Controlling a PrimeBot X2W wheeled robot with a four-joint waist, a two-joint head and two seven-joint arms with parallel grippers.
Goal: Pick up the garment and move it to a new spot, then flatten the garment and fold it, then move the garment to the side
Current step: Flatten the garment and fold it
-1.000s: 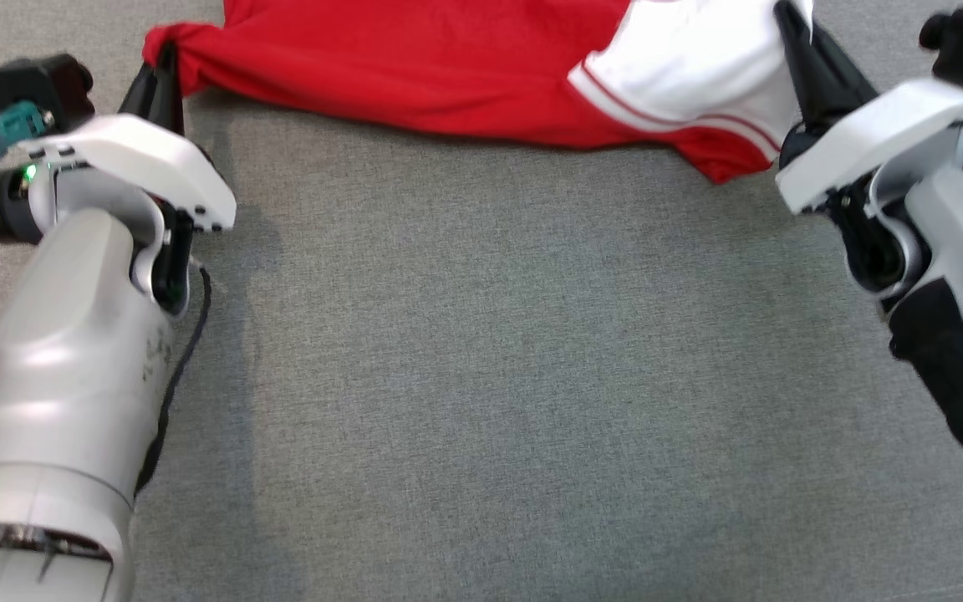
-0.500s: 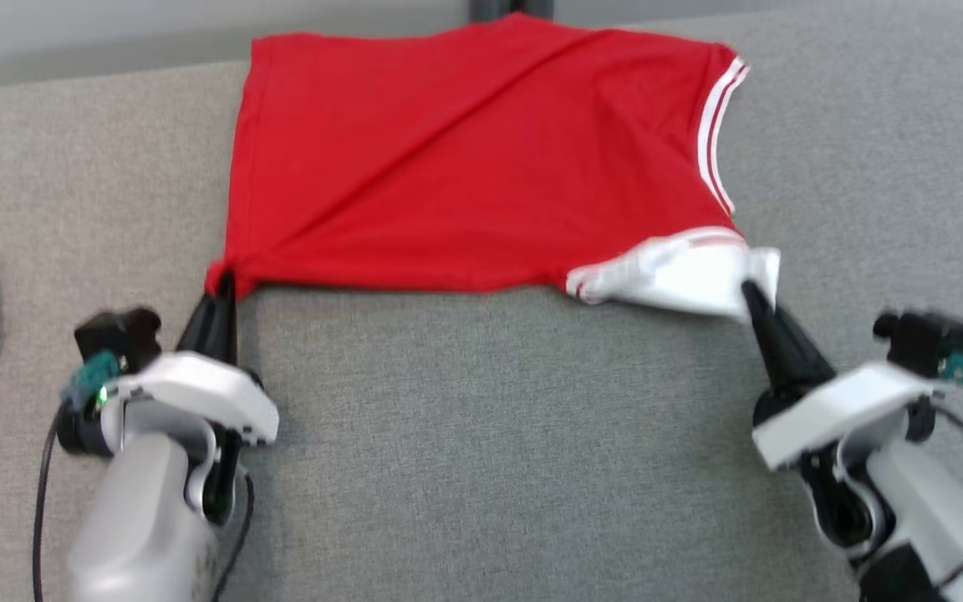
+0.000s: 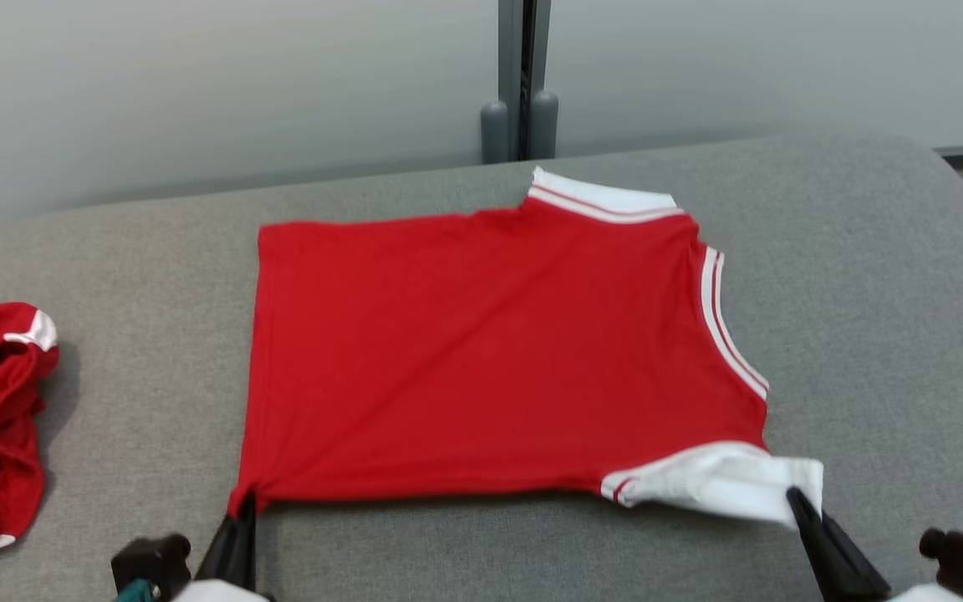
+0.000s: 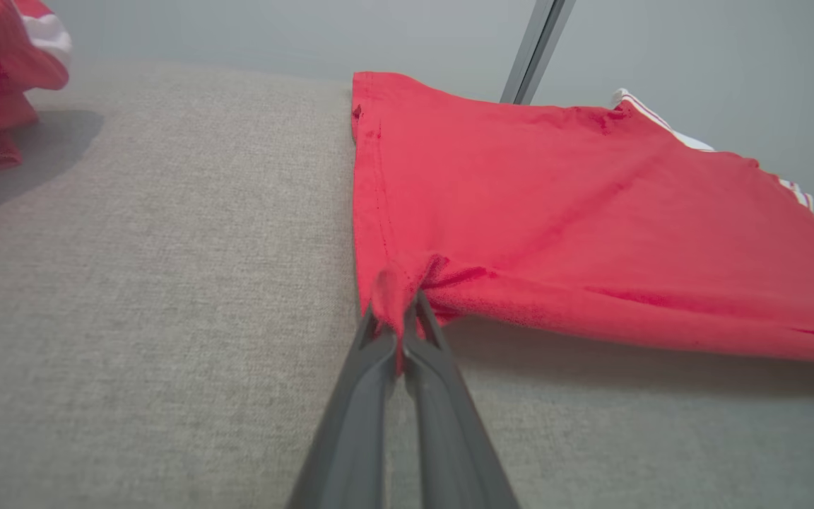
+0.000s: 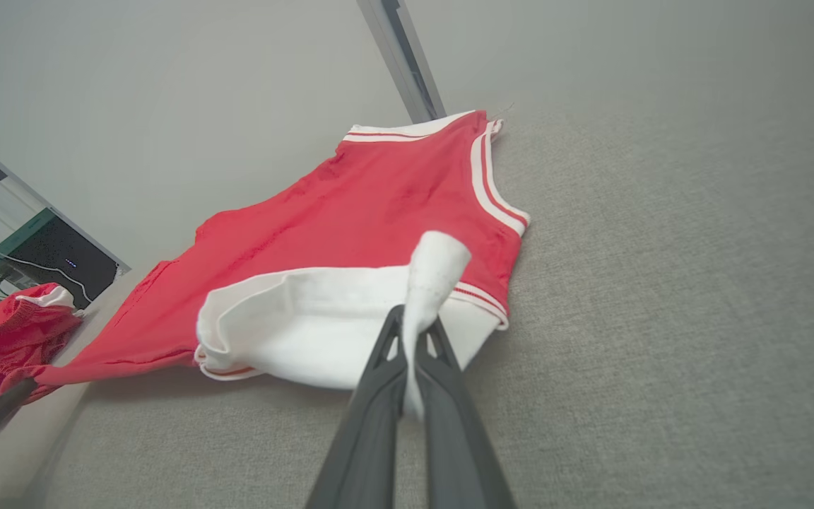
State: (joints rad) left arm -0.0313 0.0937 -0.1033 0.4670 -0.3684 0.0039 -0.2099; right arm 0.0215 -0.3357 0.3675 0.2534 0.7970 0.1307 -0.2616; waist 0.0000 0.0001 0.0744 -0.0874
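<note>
The shirt [image 3: 481, 351] lies mostly flat on the grey worktop [image 3: 883, 276], and the left end effector [image 4: 401, 322] pinches its near red corner while the right end effector [image 5: 415, 336] pinches its white part, likely to pull it smooth for folding.

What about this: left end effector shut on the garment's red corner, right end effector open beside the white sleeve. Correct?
Not quite. The right end effector is not open: it is shut on the white sleeve, pinching its fabric, as the right wrist view shows. The left end effector is indeed shut on the red corner of the garment.
</note>
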